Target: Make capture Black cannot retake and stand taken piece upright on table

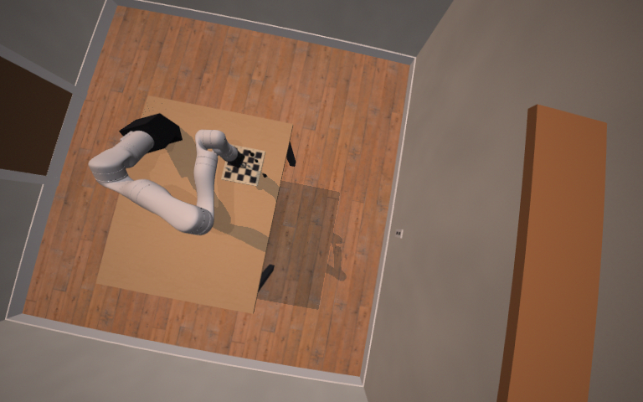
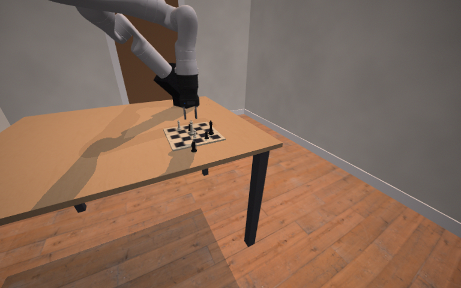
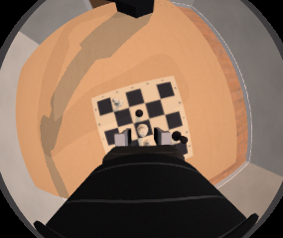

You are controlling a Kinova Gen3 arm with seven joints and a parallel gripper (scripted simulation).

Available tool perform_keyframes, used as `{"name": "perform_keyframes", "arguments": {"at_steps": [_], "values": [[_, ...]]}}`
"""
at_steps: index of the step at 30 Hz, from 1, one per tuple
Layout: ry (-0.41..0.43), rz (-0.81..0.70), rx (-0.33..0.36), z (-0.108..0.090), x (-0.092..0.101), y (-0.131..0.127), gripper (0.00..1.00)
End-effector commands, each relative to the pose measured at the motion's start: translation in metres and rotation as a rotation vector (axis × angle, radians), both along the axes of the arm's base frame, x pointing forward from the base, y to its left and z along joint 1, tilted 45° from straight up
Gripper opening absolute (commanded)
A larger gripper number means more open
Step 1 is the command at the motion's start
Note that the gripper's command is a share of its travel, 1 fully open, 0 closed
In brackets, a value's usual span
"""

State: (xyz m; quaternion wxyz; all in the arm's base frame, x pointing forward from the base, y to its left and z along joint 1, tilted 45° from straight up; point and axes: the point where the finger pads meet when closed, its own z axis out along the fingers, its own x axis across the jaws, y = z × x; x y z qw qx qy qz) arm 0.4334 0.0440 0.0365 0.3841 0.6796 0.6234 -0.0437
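A small chessboard (image 2: 173,141) (image 1: 229,177) (image 3: 152,93) lies near the table's far right corner. In the exterior view it carries a tall white piece (image 2: 191,126), a small white piece (image 2: 179,125), a white pawn (image 2: 194,135), a tall black piece (image 2: 210,127) and a black pawn (image 2: 206,135). Another black piece (image 2: 193,146) (image 1: 264,174) stands upright on the table just off the board's near edge. My gripper (image 2: 190,116) (image 3: 142,134) (image 1: 239,160) is open and empty. It hangs a short way above the tall white piece, which shows between the fingers in the wrist view (image 3: 143,130).
The wooden table (image 2: 83,153) (image 1: 175,259) has its right edge close beyond the board. The arm's black base (image 1: 153,128) sits at the table's far end. My arm casts a long shadow across the table top.
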Motion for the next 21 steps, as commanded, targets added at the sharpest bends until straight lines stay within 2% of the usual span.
{"name": "perform_keyframes", "arguments": {"at_steps": [1, 11, 21], "values": [[-0.001, 0.001, 0.001, 0.0005, 0.0002, 0.0008, 0.79], [-0.001, 0.001, 0.001, -0.0001, 0.0005, 0.0003, 0.79], [-0.001, 0.001, 0.001, -0.0092, 0.0060, -0.0071, 0.79]]}}
